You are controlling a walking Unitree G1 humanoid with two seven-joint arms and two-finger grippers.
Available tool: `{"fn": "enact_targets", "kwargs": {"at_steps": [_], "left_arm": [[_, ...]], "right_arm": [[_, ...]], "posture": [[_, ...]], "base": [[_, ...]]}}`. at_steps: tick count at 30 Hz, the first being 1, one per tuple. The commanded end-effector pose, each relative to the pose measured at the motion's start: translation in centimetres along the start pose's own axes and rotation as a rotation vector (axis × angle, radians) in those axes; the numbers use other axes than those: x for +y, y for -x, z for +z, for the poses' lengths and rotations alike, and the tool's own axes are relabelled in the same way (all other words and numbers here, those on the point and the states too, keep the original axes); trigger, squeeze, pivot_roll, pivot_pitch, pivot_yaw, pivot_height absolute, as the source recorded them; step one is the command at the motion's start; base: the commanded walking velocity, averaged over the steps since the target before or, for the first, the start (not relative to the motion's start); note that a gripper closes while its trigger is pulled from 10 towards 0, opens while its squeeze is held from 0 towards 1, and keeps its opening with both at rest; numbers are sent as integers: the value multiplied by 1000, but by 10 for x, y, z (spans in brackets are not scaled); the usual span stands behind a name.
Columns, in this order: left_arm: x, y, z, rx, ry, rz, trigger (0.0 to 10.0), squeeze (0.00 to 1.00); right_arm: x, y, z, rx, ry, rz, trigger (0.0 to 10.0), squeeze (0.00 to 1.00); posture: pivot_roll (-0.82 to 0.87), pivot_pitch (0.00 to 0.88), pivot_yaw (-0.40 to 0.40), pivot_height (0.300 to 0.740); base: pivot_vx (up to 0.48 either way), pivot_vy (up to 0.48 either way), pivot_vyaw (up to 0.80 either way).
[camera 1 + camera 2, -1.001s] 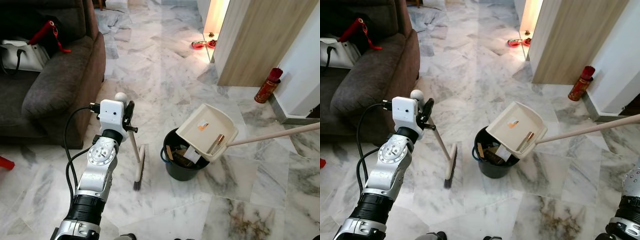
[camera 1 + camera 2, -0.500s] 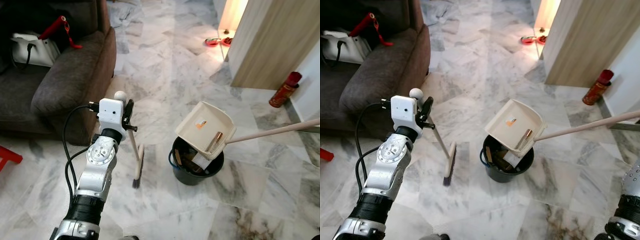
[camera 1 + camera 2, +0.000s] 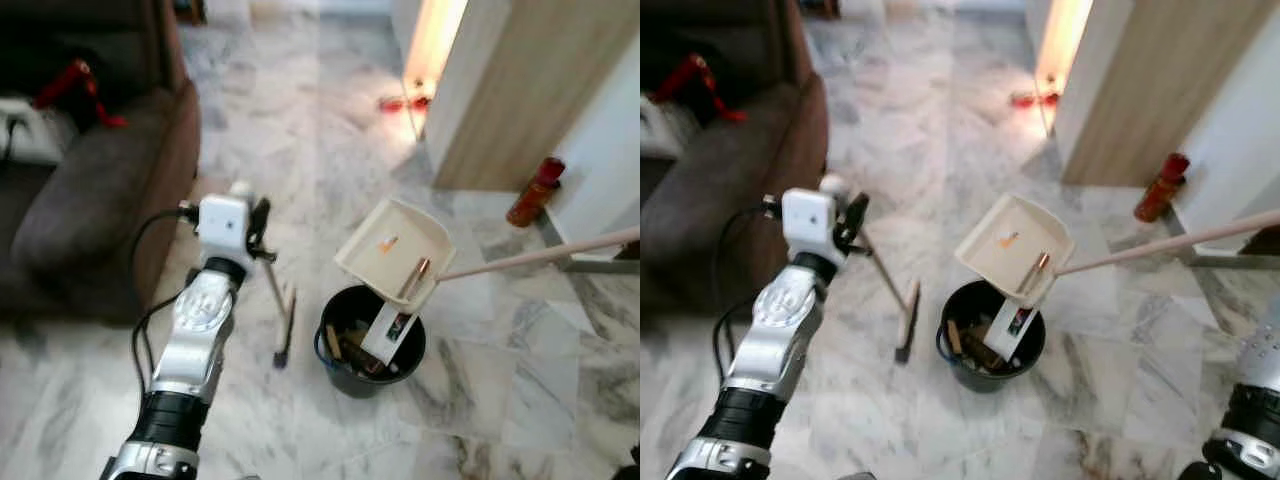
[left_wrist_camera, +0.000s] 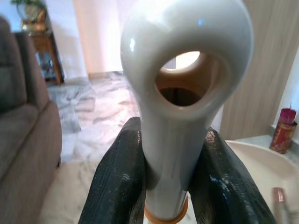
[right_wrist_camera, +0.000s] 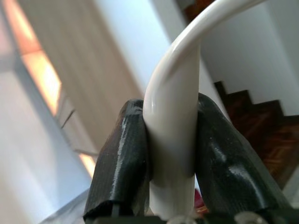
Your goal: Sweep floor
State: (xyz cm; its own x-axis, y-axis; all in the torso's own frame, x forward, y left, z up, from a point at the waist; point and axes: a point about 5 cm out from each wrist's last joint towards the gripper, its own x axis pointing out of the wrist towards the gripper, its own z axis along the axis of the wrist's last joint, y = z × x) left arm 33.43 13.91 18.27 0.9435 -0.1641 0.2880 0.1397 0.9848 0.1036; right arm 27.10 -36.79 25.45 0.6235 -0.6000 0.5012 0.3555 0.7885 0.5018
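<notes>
A: Floor status?
B: Grey-veined white marble floor (image 3: 300,120), glossy. A dark sofa (image 3: 90,190) is seen along the robot's left, a wood-panelled wall (image 3: 520,90) to the right, with a red canister (image 3: 533,192) standing at its foot. Warm light is thrown across the floor from the opening beyond, where small red items lie, too blurred to identify.

A: Broom?
B: The broom (image 3: 284,330) is held tilted, bristle head resting on the floor just beside the black bin (image 3: 368,345). The left tool (image 4: 168,186) is pinched on the handle top (image 4: 184,84).

A: Dustpan?
B: The dustpan (image 3: 393,250) is held tipped over the bin, an orange mark seen in the pan. The right tool (image 5: 170,177) is clamped on the dustpan handle (image 5: 175,140).

A: Bin contents?
B: Scraps are seen inside, not identifiable.
</notes>
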Motion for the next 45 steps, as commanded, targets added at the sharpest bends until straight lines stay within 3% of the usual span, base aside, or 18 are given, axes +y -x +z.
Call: {"fn": "enact_targets", "kwargs": {"at_steps": [1,12,19,22,24,26,29,33,36,39,45], "left_arm": [[-9,-4,15,-76,13,-23,10000,0],[-9,-3,15,-84,13,-18,10000,0],[-10,-2,14,-83,18,-19,10000,0],[-10,-2,14,-82,19,-19,10000,0],[-11,-2,14,-82,21,-21,10000,0],[-11,-2,14,-82,23,-23,10000,0],[-11,-1,14,-82,25,-24,10000,0],[-12,-1,13,-77,25,-26,10000,0],[-12,0,12,-78,28,-25,10000,0],[-11,0,12,-78,28,-23,10000,0],[-12,0,12,-79,29,-21,10000,0]], "right_arm": [[-3,-3,17,-75,-23,-13,10000,0],[-1,-5,20,-83,-11,11,10000,0],[13,-4,22,-94,45,115,10000,0],[25,-1,22,-101,85,182,10000,0],[42,5,19,-114,155,278,10000,0],[48,8,19,-128,133,302,10000,0],[63,13,18,-150,174,367,10000,0],[84,21,14,-154,175,445,10000,0],[114,32,13,-174,149,536,10000,0],[132,39,15,-187,100,559,10000,0],[154,51,15,-214,106,635,10000,0]], "posture": [[115,130,-50,740],[114,134,-56,740],[107,137,-57,740],[107,137,-57,740],[106,138,-59,740],[106,138,-59,740],[106,138,-60,740],[101,139,-62,740],[100,140,-63,740],[99,140,-66,740],[99,141,-68,740]], "base": [[0,0,-788],[0,0,-91],[0,0,0],[0,0,0],[0,0,0],[0,0,0],[0,0,0],[0,0,0],[0,0,0],[0,0,0],[0,0,0]]}}
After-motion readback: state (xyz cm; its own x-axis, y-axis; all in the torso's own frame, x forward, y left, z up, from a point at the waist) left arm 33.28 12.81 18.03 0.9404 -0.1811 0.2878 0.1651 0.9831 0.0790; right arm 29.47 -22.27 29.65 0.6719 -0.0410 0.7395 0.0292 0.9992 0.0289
